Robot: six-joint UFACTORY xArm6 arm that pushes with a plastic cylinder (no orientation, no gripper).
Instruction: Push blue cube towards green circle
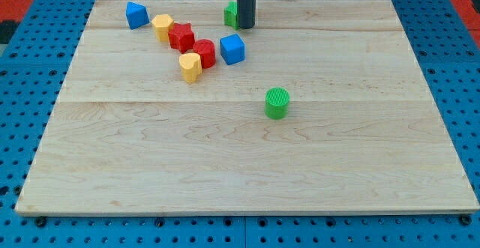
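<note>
Sitting just below-left of my tip (245,27): blue cube (232,49); end effector's a plain rod, no jaws.

Bright, even light falls from above on the pale wooden counter (247,165) — no glare, no hot spots. Shadows are faint and short; the green circle (277,103) casts only a soft smudge at its base. Focus is fair throughout — edges slightly soft, and the counter's sides taper toward the view's top.

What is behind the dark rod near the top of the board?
A green block sits behind my tip; only its left part shows. The rod covers the rest, so its shape cannot be told.
</note>
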